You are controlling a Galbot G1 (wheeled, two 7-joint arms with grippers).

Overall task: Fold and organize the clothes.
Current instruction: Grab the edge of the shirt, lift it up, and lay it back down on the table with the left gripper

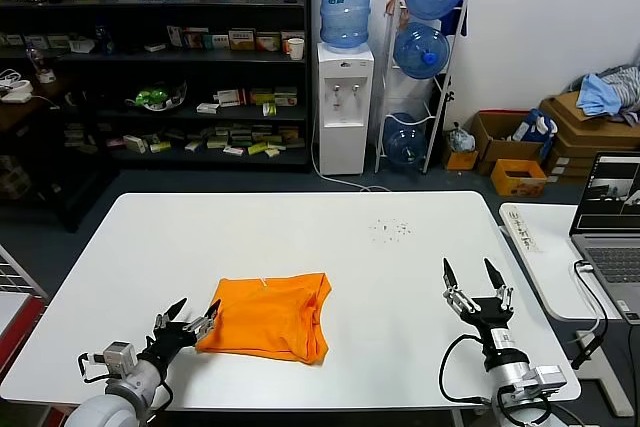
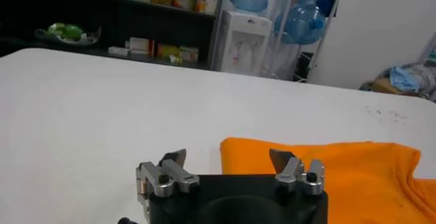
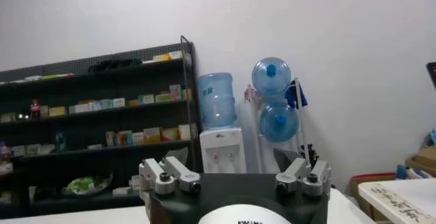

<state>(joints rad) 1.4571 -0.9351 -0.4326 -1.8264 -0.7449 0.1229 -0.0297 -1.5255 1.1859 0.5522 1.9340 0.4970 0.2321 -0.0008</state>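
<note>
We found the orange T-shirt (image 1: 268, 317) folded into a compact rectangle and lying flat on the white table (image 1: 300, 232), just ahead of the left gripper (image 1: 190, 320) and slightly to that gripper's right. The left gripper sat low at the near edge of the table with its fingers spread wide, holding nothing; its fingertips (image 1: 211, 309) reached the shirt's near left corner, though we could not tell whether they touched the fabric. In the left wrist view, the left gripper (image 2: 228, 158) framed the shirt's (image 2: 327, 174) left edge between its 2 open fingers, the cloth lying just beyond the tips and running off toward the far finger's side.

The right gripper (image 1: 476, 275) stood well apart from the shirt, over the table's near right corner, pointing forward with its 2 fingers spread wide and empty. Its own wrist view showed the gripper (image 3: 231, 156) aimed at a dark shelf (image 3: 95, 130) and a water dispenser (image 3: 219, 147) across the room, with nothing between its fingers.

Behind the right gripper's side, a laptop (image 1: 610, 222) rested on a smaller table.
</note>
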